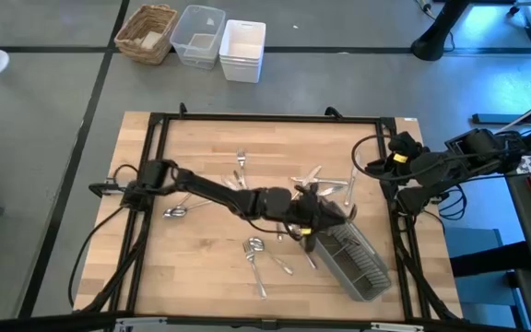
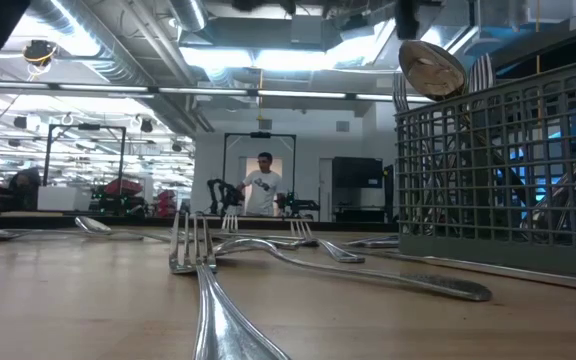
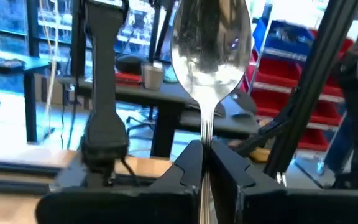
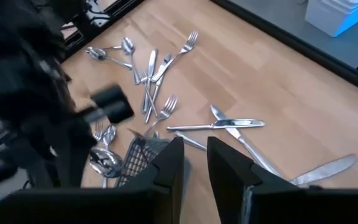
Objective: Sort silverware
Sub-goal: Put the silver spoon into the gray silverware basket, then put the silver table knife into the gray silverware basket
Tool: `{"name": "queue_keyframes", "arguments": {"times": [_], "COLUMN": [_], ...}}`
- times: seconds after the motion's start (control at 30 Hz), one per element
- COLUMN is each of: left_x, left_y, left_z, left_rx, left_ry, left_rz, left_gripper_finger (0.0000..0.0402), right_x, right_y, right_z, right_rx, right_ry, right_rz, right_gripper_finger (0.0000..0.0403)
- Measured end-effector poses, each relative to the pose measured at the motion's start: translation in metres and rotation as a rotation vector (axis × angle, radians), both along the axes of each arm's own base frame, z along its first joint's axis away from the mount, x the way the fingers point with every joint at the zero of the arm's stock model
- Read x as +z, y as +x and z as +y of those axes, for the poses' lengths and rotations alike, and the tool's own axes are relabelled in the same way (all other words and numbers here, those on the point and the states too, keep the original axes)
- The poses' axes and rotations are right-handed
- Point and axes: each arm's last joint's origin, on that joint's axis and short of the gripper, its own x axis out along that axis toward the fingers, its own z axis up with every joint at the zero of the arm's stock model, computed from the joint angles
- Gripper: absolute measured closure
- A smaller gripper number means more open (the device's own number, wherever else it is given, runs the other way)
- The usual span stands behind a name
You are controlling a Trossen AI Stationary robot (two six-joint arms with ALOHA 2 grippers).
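Your wooden table (image 1: 201, 267) fills the middle of the high view, ringed by a black frame. On its near right side stands the grey slatted caddy (image 1: 353, 261), angled toward the near right corner; from the low view you see fork tines and a spoon bowl rising above its rim.

Your left arm reaches across the table from the left edge, and the left gripper (image 1: 313, 221) sits just at the far end of the caddy. Its fingers (image 3: 188, 169) are pressed together on the neck of a spoon (image 3: 210, 53), which stands upright with the bowl above the fingertips.

Your right arm waits folded at the right edge of the table, with the right gripper (image 4: 194, 163) raised above the wood; its fingers stand a little apart with nothing between them.

The rest of the silverware (image 1: 258, 254) lies loose on the table: forks and spoons to the left of the caddy, a fork (image 1: 241, 159) farther back, knives (image 4: 219, 126) on the far side near the caddy, and a spoon (image 1: 175, 212) by the left arm.

Off the table, beyond its far edge, you have a wicker basket (image 1: 146, 32) and two plastic bins (image 1: 221, 41).
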Motion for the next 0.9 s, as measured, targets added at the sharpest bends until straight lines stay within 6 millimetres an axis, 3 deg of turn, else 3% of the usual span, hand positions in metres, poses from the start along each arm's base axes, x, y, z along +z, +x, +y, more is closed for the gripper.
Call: {"name": "queue_keyframes", "arguments": {"times": [0.27,0.4,0.67,0.9], "left_x": [-0.049,-0.071,-0.07,-0.029], "left_y": [0.012,0.016,0.014,0.005], "left_z": [-0.014,-0.019,-0.023,-0.023], "left_rx": [0.013,0.016,0.073,0.065], "left_ry": [0.026,0.035,0.007,-0.007], "left_rz": [0.058,0.108,0.105,0.02], "left_gripper_finger": [0.0395,0.0375,0.029,0.0266], "right_x": [-0.001,-0.001,-0.002,-0.003], "right_y": [0.0,-0.001,-0.001,-0.004], "right_z": [0.0,0.001,0.002,0.001], "right_rx": [0.027,0.037,0.061,0.004], "right_ry": [-0.002,-0.003,0.027,0.089], "right_rz": [0.018,0.026,0.04,0.041], "right_gripper_finger": [0.0331,0.0331,0.0331,0.0331]}}
